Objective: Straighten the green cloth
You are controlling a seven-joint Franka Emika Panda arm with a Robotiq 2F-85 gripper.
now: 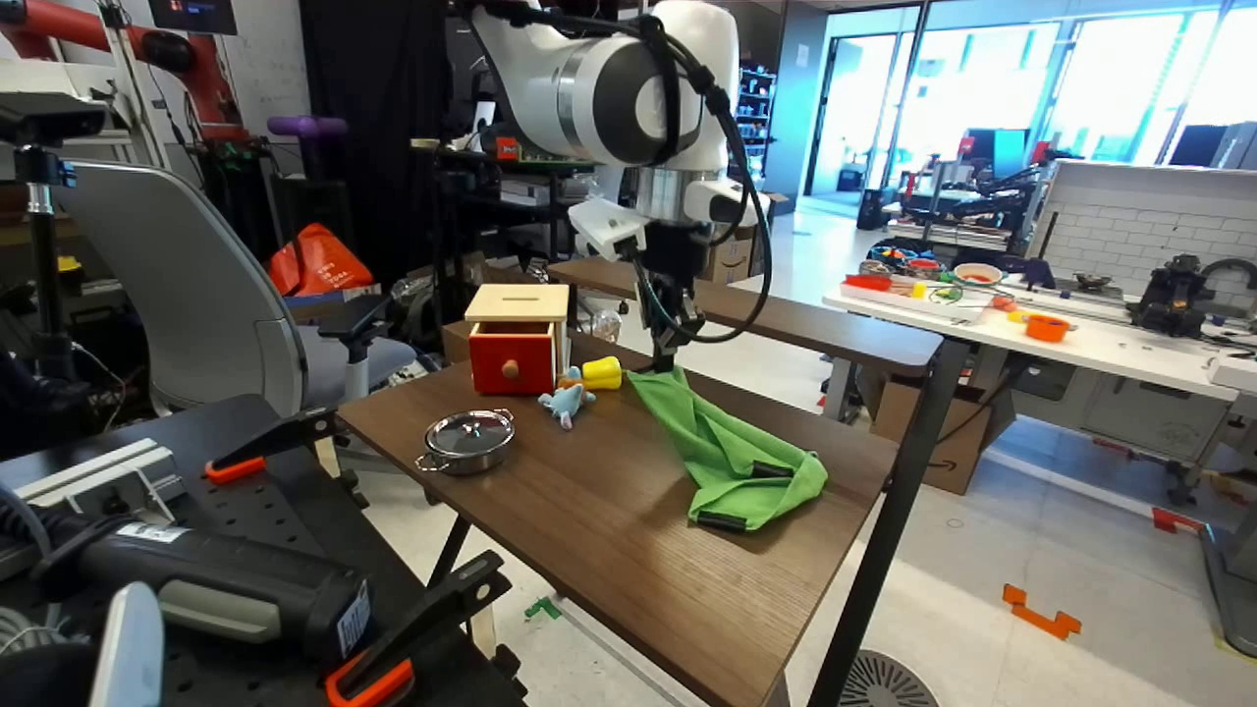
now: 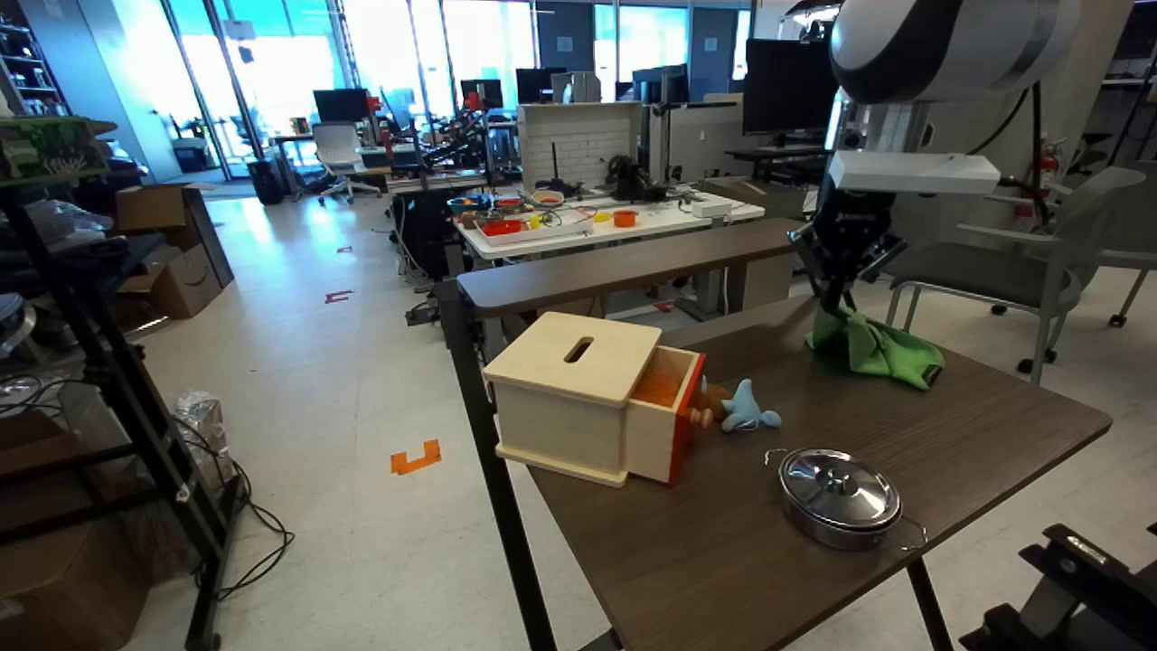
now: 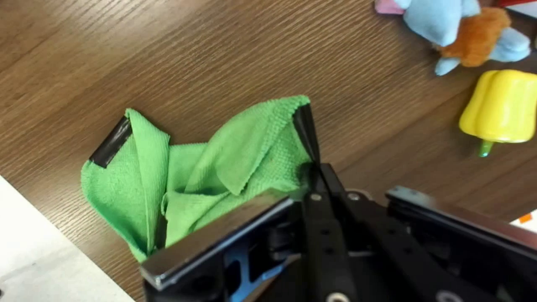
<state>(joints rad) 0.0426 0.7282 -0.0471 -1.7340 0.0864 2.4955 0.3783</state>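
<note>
The green cloth (image 1: 722, 447) lies bunched and folded on the brown table (image 1: 599, 530), with black tape strips at its corners. It also shows in an exterior view (image 2: 890, 348) and in the wrist view (image 3: 268, 142), where folds overlap in its middle. My gripper (image 1: 665, 361) points down at one end of the cloth. In the wrist view, the fingertips (image 3: 319, 167) are together on a black-taped corner, and that corner is pinched between them. In both exterior views this end rises slightly toward the fingers. Part of the cloth is hidden behind the gripper in the wrist view.
A wooden box (image 2: 560, 407) with an open red drawer (image 1: 511, 358) stands on the table. Beside it are a blue plush toy (image 1: 567, 401) and a yellow pepper (image 3: 499, 107). A lidded silver pot (image 2: 841, 497) sits near a table edge.
</note>
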